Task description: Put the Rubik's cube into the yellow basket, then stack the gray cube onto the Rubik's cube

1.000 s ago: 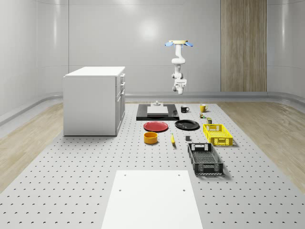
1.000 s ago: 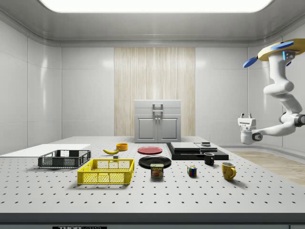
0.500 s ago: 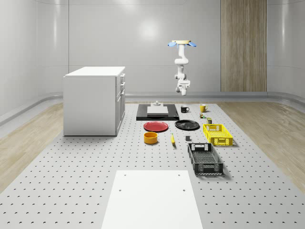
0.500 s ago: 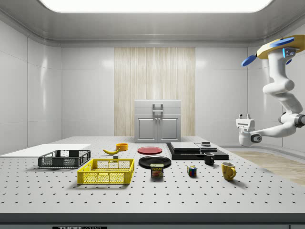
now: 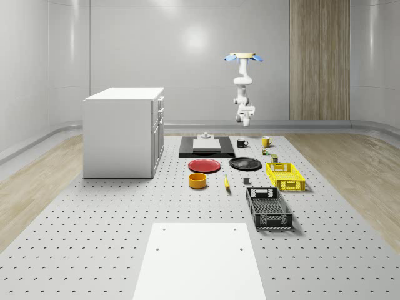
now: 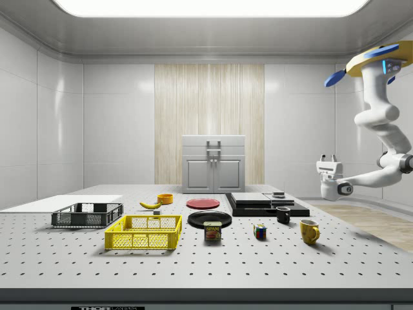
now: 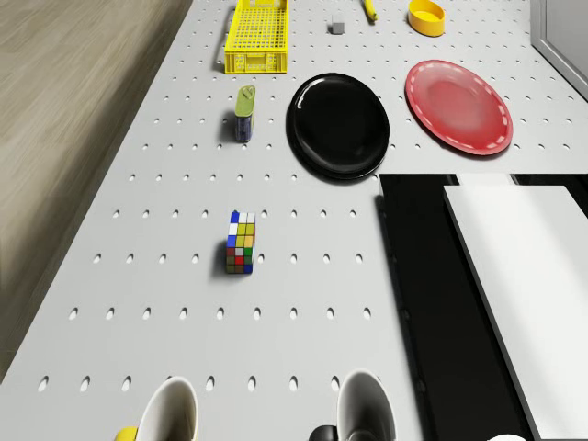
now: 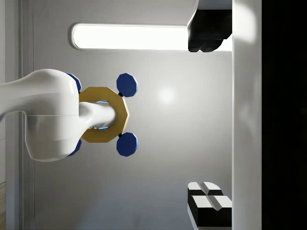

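Claw (image 6: 329,159) points upward with its fingers spread wide and empty, high beyond the table's (image 6: 193,265) far end under the hovering drone (image 6: 377,59), while the Rubik's cube (image 6: 260,232) sits well below, between can (image 6: 213,231) and yellow mug (image 6: 309,231).

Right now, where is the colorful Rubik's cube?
In the side view the Rubik's cube sits on the table, right of the can and left of the yellow mug.

Rubik's cube (image 7: 241,243) between can (image 7: 244,113) and mugs (image 7: 170,411)
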`<state>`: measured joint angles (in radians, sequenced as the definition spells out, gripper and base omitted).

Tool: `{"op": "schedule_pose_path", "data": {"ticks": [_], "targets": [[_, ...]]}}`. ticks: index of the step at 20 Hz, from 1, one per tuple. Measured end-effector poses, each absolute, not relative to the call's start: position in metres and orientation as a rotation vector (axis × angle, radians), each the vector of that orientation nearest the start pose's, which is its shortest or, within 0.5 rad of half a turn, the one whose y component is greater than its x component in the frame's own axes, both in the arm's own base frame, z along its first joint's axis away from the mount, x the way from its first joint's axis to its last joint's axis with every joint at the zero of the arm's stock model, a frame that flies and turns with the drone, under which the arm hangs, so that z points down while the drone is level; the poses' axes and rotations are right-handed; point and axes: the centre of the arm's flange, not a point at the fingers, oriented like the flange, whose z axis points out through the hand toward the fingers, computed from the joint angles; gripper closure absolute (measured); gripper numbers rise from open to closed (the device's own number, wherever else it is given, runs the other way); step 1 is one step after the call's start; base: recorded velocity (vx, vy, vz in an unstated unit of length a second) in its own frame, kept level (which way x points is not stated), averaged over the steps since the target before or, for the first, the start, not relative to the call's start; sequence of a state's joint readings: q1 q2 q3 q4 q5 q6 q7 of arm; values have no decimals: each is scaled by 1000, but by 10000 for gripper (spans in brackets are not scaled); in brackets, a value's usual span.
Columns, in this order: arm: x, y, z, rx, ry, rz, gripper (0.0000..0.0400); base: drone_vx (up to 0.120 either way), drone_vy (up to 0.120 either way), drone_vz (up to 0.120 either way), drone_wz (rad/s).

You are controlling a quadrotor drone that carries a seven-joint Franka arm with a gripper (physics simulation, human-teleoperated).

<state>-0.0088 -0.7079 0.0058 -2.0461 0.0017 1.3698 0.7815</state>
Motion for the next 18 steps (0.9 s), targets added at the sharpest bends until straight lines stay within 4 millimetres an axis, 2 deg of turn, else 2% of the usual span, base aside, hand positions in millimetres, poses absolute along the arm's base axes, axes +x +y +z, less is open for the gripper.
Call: {"op": "schedule_pose_path", "data": {"ticks": [18], "targets": [[302,5,691,-2925,1212,-95,0,120,120,0,0]]}}
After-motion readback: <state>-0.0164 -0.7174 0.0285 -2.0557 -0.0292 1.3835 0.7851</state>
